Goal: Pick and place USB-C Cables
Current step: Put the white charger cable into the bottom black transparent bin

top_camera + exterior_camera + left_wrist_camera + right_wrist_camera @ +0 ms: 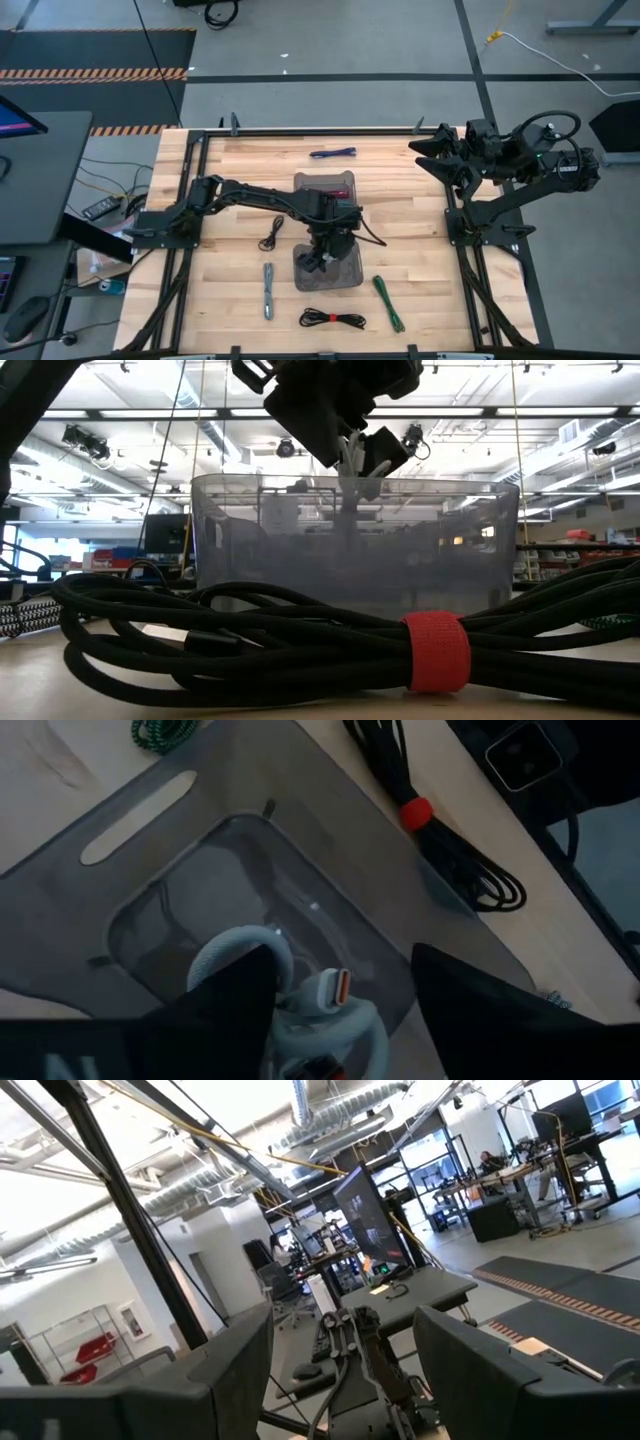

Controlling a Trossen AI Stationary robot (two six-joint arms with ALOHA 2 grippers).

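The black cable with the red strap (300, 645) lies nearest you; your left gripper (325, 255), jaws spread over the near bin (345, 272), is dropping the white cable (300, 1010), so next lift clear and fetch another, while the right gripper (432, 150) waits open and empty at the far right.

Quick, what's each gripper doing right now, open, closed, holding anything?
Left gripper: over the near bin, jaws apart around the white cable; grip cannot be told.
Right gripper: open, empty, raised at the table's far right corner.

Dark monitor (372, 1230) — desk (425, 1292) beneath
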